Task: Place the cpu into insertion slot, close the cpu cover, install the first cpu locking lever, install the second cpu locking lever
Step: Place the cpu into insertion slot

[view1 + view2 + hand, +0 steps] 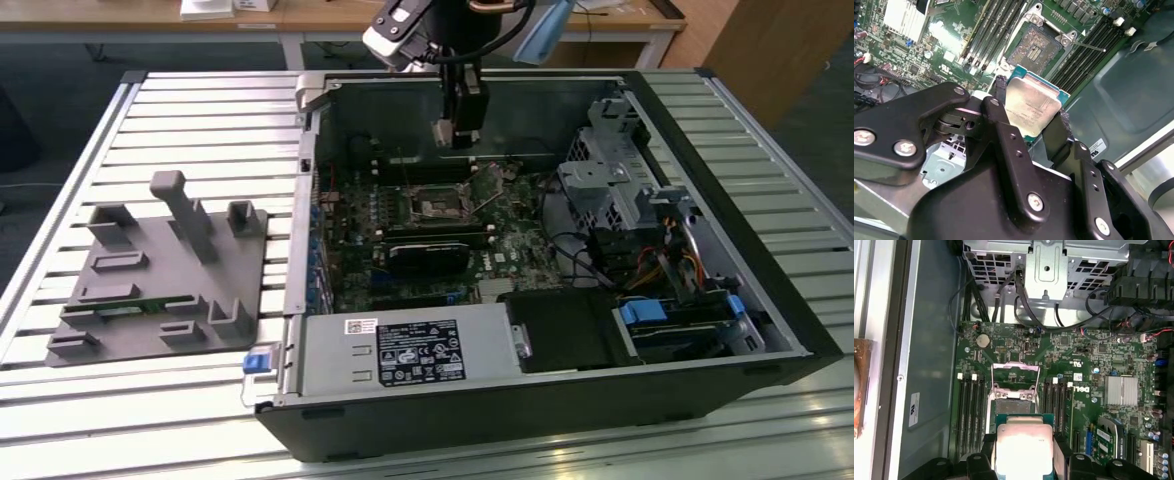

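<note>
The black fingers (1055, 136) grip the small, flat, square silver-grey metal cpu (1031, 107) by two opposite edges. It hangs in the air above the green board, not yet in the square black insertion slot (1034, 46), which lies open near it. The thin metal cpu cover (1016, 365) appears raised. By my judgement all four steps are left to do.

The silver-topped cpu (1031, 107) is gripped aloft near the empty insertion slot (1034, 46); the cpu cover (1015, 366) stands flipped open.
</note>
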Controlling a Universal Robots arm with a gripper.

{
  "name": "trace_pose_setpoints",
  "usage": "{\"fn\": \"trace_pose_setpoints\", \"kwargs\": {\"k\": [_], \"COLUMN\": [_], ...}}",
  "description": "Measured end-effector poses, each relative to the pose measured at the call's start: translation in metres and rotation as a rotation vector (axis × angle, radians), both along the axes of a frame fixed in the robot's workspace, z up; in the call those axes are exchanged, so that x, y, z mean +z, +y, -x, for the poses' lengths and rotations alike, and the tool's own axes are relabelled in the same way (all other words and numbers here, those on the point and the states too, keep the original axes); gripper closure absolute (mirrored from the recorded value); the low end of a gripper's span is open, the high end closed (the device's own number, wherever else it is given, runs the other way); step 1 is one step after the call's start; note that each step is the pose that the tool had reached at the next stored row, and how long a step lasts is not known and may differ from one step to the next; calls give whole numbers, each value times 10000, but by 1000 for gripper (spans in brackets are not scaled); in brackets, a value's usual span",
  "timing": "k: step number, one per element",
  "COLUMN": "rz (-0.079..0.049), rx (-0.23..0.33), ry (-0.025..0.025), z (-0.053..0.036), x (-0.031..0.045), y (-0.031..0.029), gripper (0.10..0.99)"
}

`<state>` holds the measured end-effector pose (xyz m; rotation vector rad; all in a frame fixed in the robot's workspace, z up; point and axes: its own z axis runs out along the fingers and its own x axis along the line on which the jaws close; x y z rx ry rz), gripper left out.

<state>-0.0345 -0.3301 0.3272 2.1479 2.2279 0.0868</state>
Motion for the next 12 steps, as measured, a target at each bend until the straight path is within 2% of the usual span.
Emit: {"fn": "trace_pose_setpoints", "kwargs": {"k": [12], "rz": [-1], "rx": [0], "ry": [1], "z": [0], "x": [-25], "y": [0], "gripper": [549]}}
